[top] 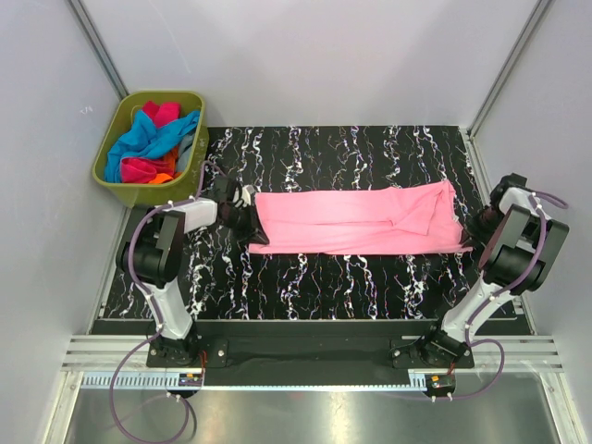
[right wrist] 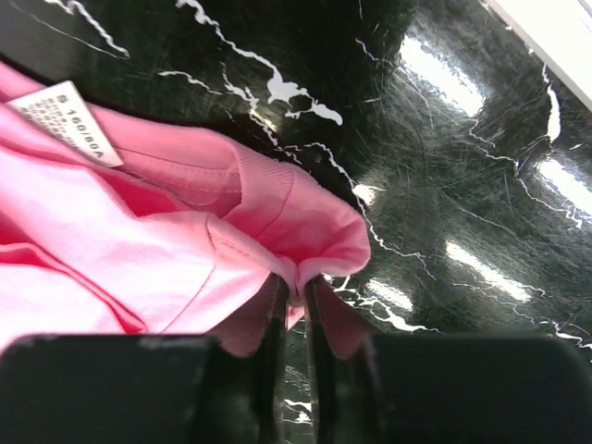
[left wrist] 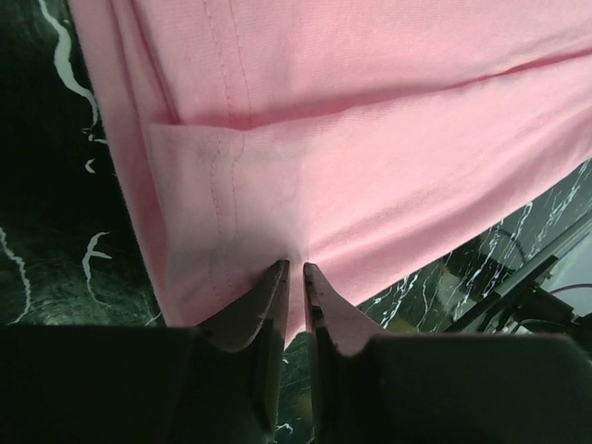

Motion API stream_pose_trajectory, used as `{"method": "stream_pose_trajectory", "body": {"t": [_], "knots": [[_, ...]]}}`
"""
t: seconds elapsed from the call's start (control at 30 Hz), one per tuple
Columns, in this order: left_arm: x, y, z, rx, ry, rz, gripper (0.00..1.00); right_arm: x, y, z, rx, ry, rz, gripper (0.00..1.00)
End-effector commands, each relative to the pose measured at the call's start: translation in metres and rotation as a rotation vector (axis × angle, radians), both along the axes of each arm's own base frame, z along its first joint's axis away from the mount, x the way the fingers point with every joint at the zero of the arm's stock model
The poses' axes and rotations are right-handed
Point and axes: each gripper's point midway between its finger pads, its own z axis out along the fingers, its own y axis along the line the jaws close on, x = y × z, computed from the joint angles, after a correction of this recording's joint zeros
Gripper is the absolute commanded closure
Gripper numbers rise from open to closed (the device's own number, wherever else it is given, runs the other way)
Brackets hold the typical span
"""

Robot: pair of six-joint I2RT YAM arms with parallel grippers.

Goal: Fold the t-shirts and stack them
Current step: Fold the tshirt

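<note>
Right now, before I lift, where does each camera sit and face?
Top external: above, behind the bases, looking down at table, light pink t-shirt, bin; left arm and right arm show.
Left wrist: on the left arm, looking along the left end effector, nearly shut just over the shirt's edge.
Right wrist: on the right arm, looking along the right end effector, shut on cloth near the size label.
Shared: all show the pink shirt on the black marbled table.

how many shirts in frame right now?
4 I can tell apart: pink shirt flat on the table; blue shirt, magenta shirt and orange shirt heaped in the green bin. More may be buried under them.
</note>
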Motion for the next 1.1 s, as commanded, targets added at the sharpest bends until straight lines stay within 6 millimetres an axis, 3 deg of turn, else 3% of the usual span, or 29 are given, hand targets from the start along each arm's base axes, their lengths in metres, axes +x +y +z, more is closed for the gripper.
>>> {"method": "stream_pose_trajectory", "body": {"t": [0.0,0.07,0.23,0.3,0.4,0.53,0.63,0.77,0.9,1.07], "knots": [[0.008,0.025,0.002,0.126,-0.068,0.020,0.78,0.003,-0.011,0.011,-0.030,-0.001,0.011,0.76],[0.003,0.019,0.024,0.085,-0.094,0.024,0.71,-0.005,-0.007,0.018,-0.020,0.020,0.002,0.61],[-0.009,0.020,0.066,0.061,-0.175,0.000,0.63,-0.007,-0.009,0.049,-0.057,-0.013,-0.006,0.50],[-0.009,0.016,0.086,0.026,-0.219,-0.006,0.62,0.003,-0.011,0.070,-0.070,-0.075,0.003,0.47],[-0.007,0.005,0.094,-0.017,-0.230,-0.033,0.63,0.026,0.006,0.087,0.014,-0.183,0.017,0.45],[-0.002,-0.011,0.081,-0.099,-0.187,-0.067,0.66,0.050,0.024,0.092,0.096,-0.277,0.055,0.43],[-0.002,-0.010,0.063,-0.086,-0.150,-0.060,0.67,0.072,0.043,0.087,0.184,-0.347,0.106,0.42],[-0.007,0.001,0.040,-0.023,-0.119,-0.035,0.67,0.090,0.071,0.066,0.261,-0.351,0.164,0.43],[-0.017,0.010,0.016,0.034,-0.081,-0.035,0.67,0.089,0.089,0.046,0.297,-0.319,0.190,0.43],[-0.030,0.017,-0.009,0.072,-0.025,-0.025,0.67,0.076,0.092,0.026,0.304,-0.268,0.207,0.46]]}}
